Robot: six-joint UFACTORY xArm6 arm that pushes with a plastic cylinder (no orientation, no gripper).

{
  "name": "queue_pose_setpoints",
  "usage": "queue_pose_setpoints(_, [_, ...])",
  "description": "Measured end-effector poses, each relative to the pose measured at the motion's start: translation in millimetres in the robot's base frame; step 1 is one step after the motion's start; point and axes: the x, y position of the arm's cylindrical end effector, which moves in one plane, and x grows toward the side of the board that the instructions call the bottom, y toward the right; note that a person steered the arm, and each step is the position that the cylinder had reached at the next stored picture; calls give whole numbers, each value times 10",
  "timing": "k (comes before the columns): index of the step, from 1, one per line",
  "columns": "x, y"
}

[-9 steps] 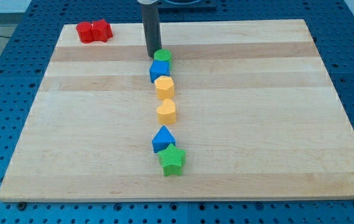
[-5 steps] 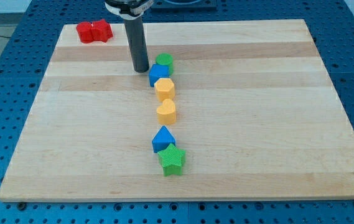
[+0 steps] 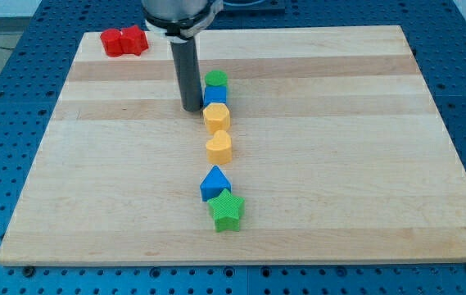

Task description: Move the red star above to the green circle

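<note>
Red star [image 3: 137, 38] is seen at the table's [image 3: 339, 164] top-left corner, touching another red block [image 3: 112, 43], well apart from the green circle [image 3: 215, 79]. My tip [image 3: 192, 107] is placed just left of the blue block [image 3: 215, 96]; no hand is fitted, nothing is held.

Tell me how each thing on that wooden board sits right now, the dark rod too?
Dark rod's tip: on the board, just left of the blocks' column, beside the blue block.
Red star: top-left corner, touching the red block.
Green circle: top of the column.
Blue block: partly hidden by the yellow hexagon.
Yellow hexagon: below it, touching.
Yellow heart: standing apart.
Blue triangle: touching the green star.
</note>
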Motion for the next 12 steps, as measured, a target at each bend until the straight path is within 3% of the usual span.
queue_pose_setpoints(1, [-117,-785])
queue_pose_setpoints(2, [-502,-1670])
queue_pose_setpoints(3, [-944,-2059])
queue_pose_setpoints(4, [-1253,-2061])
queue_pose_setpoints(5, [-1655,-2028])
queue_pose_setpoints(6, [-1739,-1682])
queue_pose_setpoints(9, [-1377,-224])
queue_pose_setpoints(12, [-1108,256])
